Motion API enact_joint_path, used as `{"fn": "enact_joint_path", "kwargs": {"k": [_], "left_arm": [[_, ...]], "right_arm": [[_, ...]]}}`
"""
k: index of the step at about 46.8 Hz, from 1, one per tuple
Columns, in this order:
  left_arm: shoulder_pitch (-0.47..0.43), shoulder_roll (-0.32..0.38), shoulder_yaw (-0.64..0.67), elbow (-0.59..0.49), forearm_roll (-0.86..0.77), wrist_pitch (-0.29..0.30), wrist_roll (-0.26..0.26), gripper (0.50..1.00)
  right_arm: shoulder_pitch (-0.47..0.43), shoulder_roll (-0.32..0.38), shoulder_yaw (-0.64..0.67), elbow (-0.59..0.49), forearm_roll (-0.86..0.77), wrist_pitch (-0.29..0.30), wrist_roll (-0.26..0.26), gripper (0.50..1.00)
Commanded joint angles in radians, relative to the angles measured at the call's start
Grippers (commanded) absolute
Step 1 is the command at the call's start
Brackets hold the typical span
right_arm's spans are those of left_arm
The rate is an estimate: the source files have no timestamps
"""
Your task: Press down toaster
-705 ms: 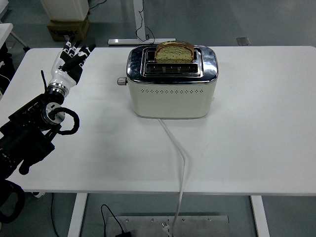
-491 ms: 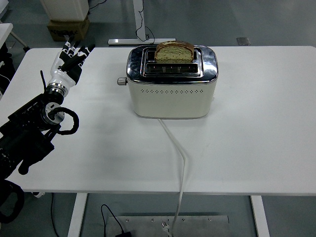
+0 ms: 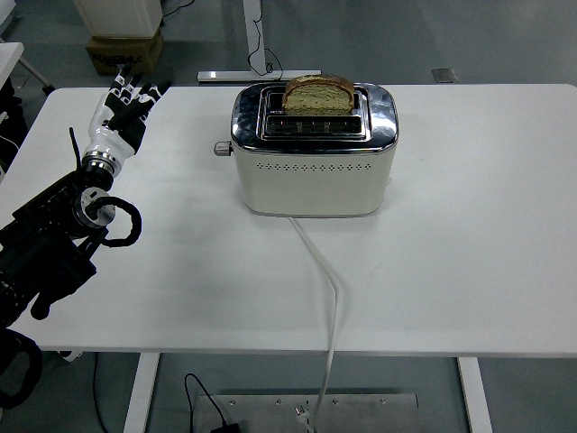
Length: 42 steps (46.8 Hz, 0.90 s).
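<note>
A cream toaster (image 3: 313,171) with a chrome top stands at the table's back centre. A slice of brown bread (image 3: 318,94) sticks up from its rear slot. Its small lever knob (image 3: 221,148) juts from the left end. My left hand (image 3: 125,108) hovers over the table's far left, well to the left of the lever, with its fingers spread and holding nothing. The black left arm (image 3: 54,239) runs from the left edge. No right arm shows.
The toaster's white cord (image 3: 328,298) runs from its front across the table (image 3: 469,253) and drops over the near edge. Behind the table a cardboard box (image 3: 123,52) and a metal stand base (image 3: 243,76) sit on the floor.
My left hand has drifted slightly left and away from the toaster, fingers still spread. The toaster and bread have not moved.
</note>
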Motion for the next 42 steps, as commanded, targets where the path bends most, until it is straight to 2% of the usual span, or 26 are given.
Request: {"fn": "enact_joint_path", "kwargs": {"k": [1, 8, 18, 28, 42], "left_arm": [[-0.018, 0.000, 0.001, 0.000, 0.021, 0.004, 0.000, 1.000], [-0.024, 0.005, 0.008, -0.005, 0.069, 0.005, 0.001, 1.000], [-0.018, 0.017, 0.010, -0.017, 0.239, -0.002, 0.000, 1.000], [-0.008, 0.020, 0.013, -0.023, 0.274, -0.026, 0.001, 1.000], [-0.013, 0.084, 0.088, -0.031, 0.489, -0.043, -0.011, 1.000]], "right_arm": [[0.000, 0.000, 0.000, 0.000, 0.000, 0.000, 0.000, 0.998], [0.000, 0.000, 0.000, 0.000, 0.001, 0.000, 0.000, 0.996], [0.000, 0.000, 0.000, 0.000, 0.001, 0.000, 0.000, 0.995], [0.000, 0.000, 0.000, 0.000, 0.001, 0.000, 0.000, 0.995], [0.000, 0.000, 0.000, 0.000, 0.001, 0.000, 0.000, 0.998]]}}
